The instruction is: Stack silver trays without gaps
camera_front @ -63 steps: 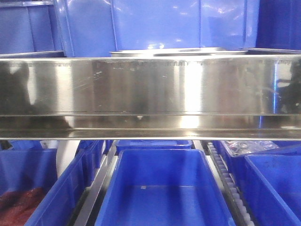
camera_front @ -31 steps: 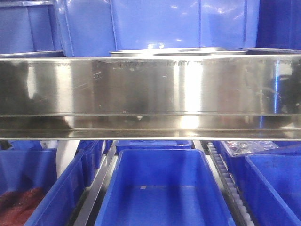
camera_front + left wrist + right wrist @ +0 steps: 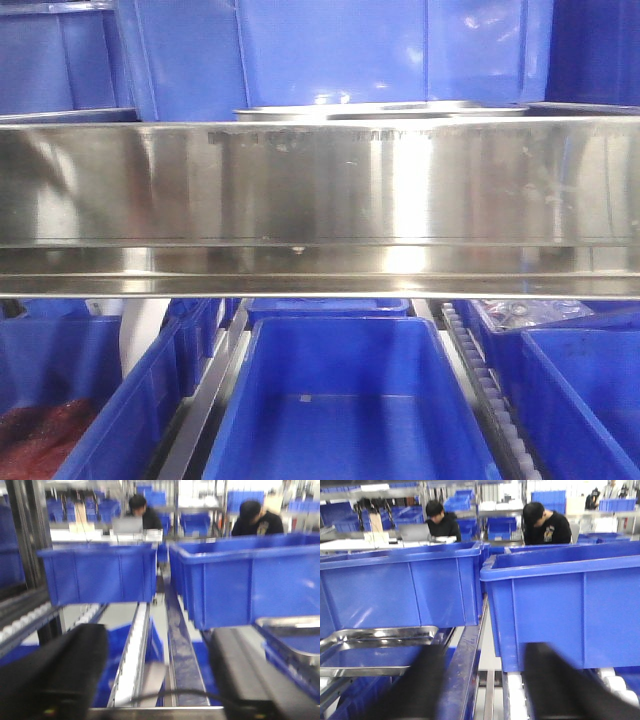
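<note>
A silver tray (image 3: 380,108) shows only as a thin shiny rim just above the steel rail in the front view. It shows at the right edge of the left wrist view (image 3: 295,630) and at the left of the right wrist view (image 3: 375,647), resting level on the upper shelf in front of blue bins. I cannot tell if it is one tray or a stack. My left gripper (image 3: 155,680) is open and empty, left of the tray. My right gripper (image 3: 487,690) is open and empty, right of the tray. Neither touches it.
A long brushed-steel shelf rail (image 3: 320,200) crosses the front view. Deep blue bins (image 3: 345,400) stand below it and others (image 3: 560,600) behind the tray on the upper shelf. A grey metal divider rail (image 3: 465,665) and roller tracks run between bins. Two people sit far behind.
Dark reflections at both ends of the steel rail have shifted and faded. The tray rim and the bins have not moved.
</note>
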`<state>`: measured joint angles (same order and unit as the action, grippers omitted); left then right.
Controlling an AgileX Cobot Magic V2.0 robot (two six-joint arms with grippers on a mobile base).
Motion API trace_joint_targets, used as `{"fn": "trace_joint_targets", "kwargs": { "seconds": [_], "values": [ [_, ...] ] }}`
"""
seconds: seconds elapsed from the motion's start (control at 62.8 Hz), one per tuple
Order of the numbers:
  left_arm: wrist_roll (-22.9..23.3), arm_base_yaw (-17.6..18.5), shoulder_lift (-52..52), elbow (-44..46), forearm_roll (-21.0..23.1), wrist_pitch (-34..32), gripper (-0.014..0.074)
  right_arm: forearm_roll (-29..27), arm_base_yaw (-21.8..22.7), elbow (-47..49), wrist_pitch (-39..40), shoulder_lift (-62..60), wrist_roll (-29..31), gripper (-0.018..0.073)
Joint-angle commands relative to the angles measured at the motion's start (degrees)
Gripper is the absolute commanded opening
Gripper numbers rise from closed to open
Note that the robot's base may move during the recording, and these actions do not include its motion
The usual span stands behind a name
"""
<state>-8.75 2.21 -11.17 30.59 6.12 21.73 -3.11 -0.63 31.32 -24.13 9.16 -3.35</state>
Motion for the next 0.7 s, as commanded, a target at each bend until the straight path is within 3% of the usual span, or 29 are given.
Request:
{"fn": "trace_joint_targets", "kwargs": {
  "seconds": [0.0,0.127,0.286,0.477,0.573,0.684],
  "values": [
    [-0.6,0.1,-7.0,4.3,0.1,-3.4,0.0428,0.5,0.2,2.9,3.9,5.1,0.4,0.0635],
    [-0.8,5.2,-15.1,10.6,0.2,1.1,0.0428,0.3,0.2,5.2,3.8,11.2,0.4,0.0613],
    [-2.0,17.3,-26.4,20.5,0.2,8.6,0.0426,-0.9,-1.7,10.2,3.8,18.1,0.4,0.0613],
    [-2.0,30.1,-41.4,33.7,1.2,10.8,0.0424,-0.9,-7.8,17.2,2.9,28.7,0.4,0.0613],
    [0.8,33.2,-49.4,40.9,1.5,13.3,0.0424,-1.0,-10.7,22.8,-1.6,35.3,0.4,0.0613],
    [4.5,33.4,-58.8,50.7,1.7,17.4,0.0423,-1.2,-12.5,32.4,-9.7,44.8,0.4,0.0613]
  ]
}}
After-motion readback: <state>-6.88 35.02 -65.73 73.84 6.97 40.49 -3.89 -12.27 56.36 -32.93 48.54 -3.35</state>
